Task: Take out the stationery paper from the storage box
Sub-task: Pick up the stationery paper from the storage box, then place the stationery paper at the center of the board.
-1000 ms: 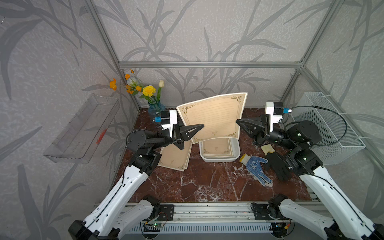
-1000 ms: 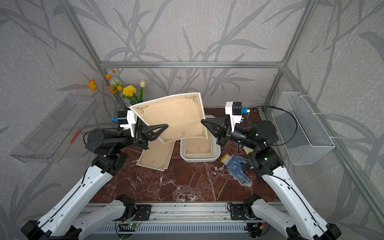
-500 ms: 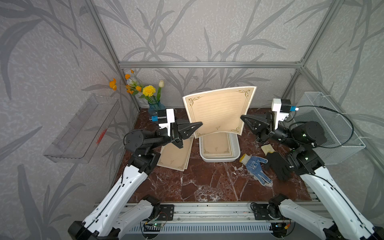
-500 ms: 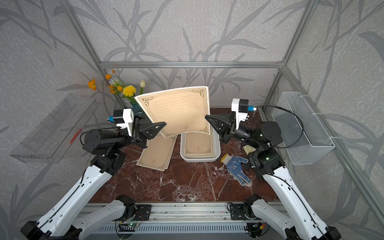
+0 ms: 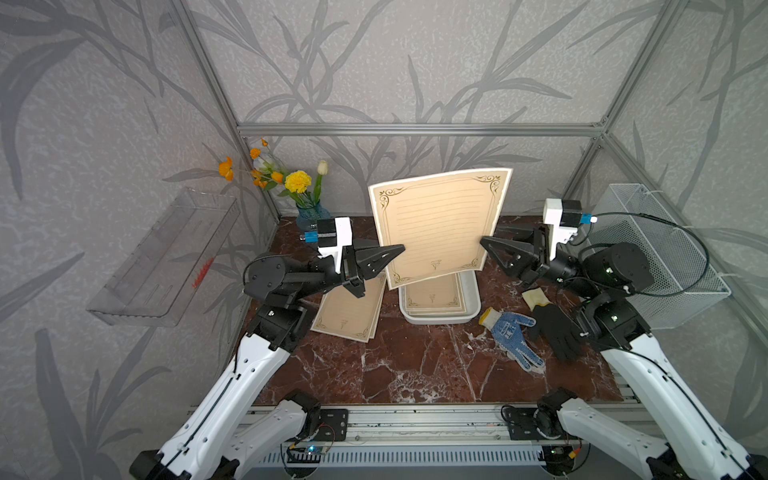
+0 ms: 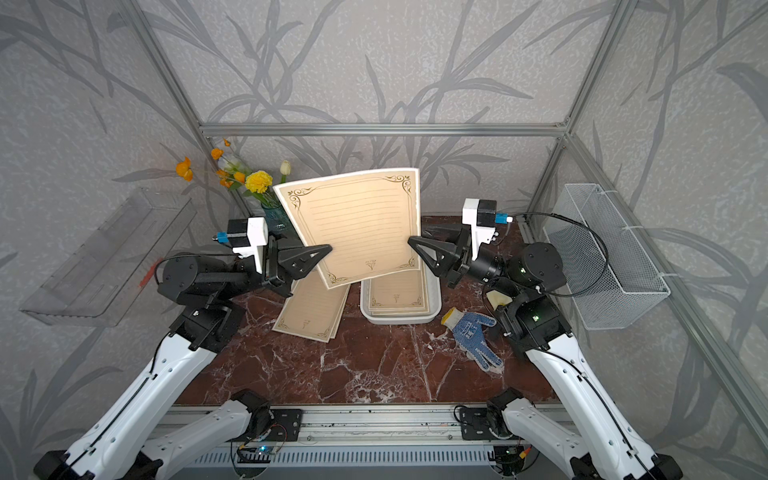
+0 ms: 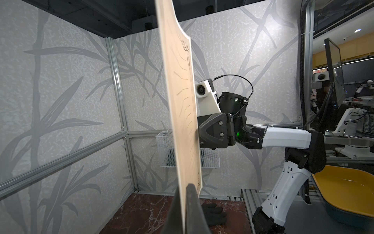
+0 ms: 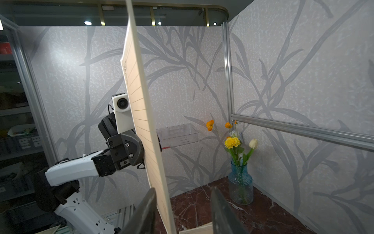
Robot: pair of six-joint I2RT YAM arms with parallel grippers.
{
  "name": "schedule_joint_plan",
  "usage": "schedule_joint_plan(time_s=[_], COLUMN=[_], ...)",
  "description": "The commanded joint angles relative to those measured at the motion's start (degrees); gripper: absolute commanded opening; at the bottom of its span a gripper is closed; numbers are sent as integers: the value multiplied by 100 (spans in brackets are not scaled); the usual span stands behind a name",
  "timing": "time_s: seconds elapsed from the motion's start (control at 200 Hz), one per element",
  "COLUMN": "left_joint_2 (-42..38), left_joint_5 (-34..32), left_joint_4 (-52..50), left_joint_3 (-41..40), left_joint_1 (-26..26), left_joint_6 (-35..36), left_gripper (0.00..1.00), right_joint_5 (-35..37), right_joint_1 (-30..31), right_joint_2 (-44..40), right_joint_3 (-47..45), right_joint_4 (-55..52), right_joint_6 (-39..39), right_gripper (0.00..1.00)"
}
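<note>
**Both top views:** The held stationery sheet (image 5: 438,226) stands upright with its long axis vertical. It is above the storage box (image 5: 440,319), between the left gripper (image 5: 398,250) and the right gripper (image 5: 485,242). The sheets on the table (image 5: 348,309) lie left of the box, nearer the left arm.

**Left wrist view:** The left gripper (image 7: 185,189) is clamped on the sheet's lower left edge.

**Right wrist view:** The right gripper (image 8: 183,190) has its jaws apart. The sheet edge lies just beside one finger (image 8: 147,210), ungripped.

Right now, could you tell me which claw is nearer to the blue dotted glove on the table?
The right. The right claw hangs open above and behind the blue dotted glove; the left claw, shut on the lifted sheet, is beyond the storage box from it.
</note>
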Motion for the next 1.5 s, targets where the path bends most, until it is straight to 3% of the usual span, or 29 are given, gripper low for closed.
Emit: schedule_joint_plan(time_s=[0.0,0.23,0.425,0.56,0.795,1.295,1.495], left_joint_2=[-100,-111,76,210,316,1177,1604], left_joint_5=[-216,-547,-270,-343,-977,-2052,-3210], left_joint_4=[-1027,-1942,-2308,-3066,-4541,-6764,-7166], left_joint_3=[324,386,376,414,485,802,1101], left_joint_1=[64,458,1246,1566,1795,2099,2156], left_joint_6=[632,988,479,656,1600,2645,2706], left_gripper=[0,0,0,0,0,0,0], right_joint_5=[-9,62,28,-66,-148,-125,170], right_joint_1=[-15,-16,-14,-18,-14,101,377], right_joint_2=[-41,-32,-1,21,56,352,459], right_joint_3=[197,143,136,131,113,88,301], right_joint_4=[-173,-311,-391,-435,-457,-513,-1161], right_joint_6=[-171,-289,-407,-507,-587,-566,-1159], right_gripper=[56,62,63,64,64,63,62])
